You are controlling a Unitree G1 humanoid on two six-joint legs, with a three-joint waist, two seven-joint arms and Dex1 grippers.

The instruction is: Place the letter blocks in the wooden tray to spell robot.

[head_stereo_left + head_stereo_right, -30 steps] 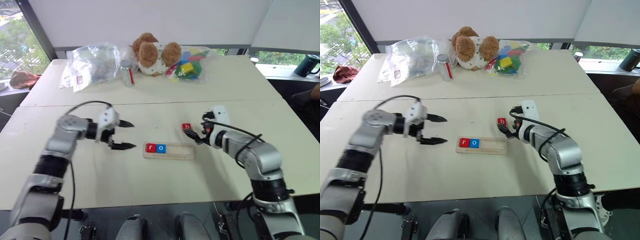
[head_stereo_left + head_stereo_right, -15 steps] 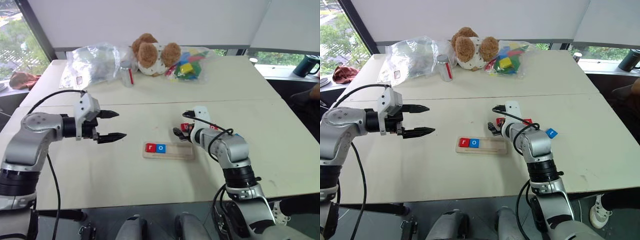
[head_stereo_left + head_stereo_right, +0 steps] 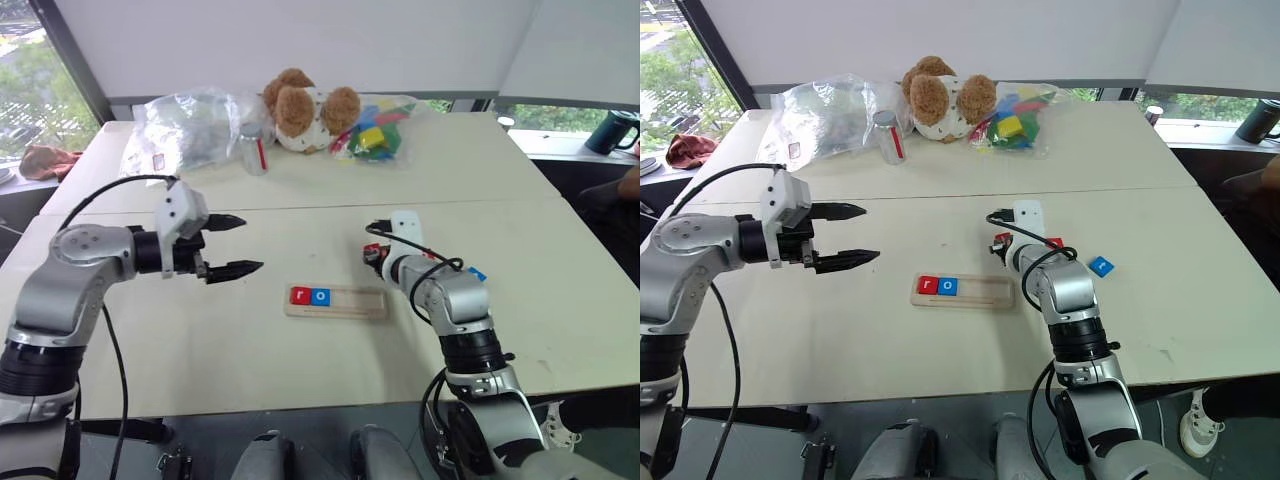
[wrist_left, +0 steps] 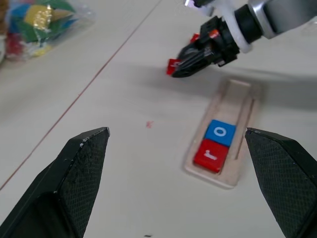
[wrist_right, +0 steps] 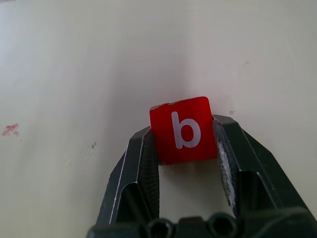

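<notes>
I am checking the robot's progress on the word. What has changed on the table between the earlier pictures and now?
The right gripper, open beside the red b block a second ago, has closed on it. The left gripper rose higher above the table and stays open. The r block and o block remain in the tray; the blue block lies where it was.

Bright even daylight, soft shadows

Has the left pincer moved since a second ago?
Yes. The left pincer, jaws open, has risen higher above the table.
</notes>
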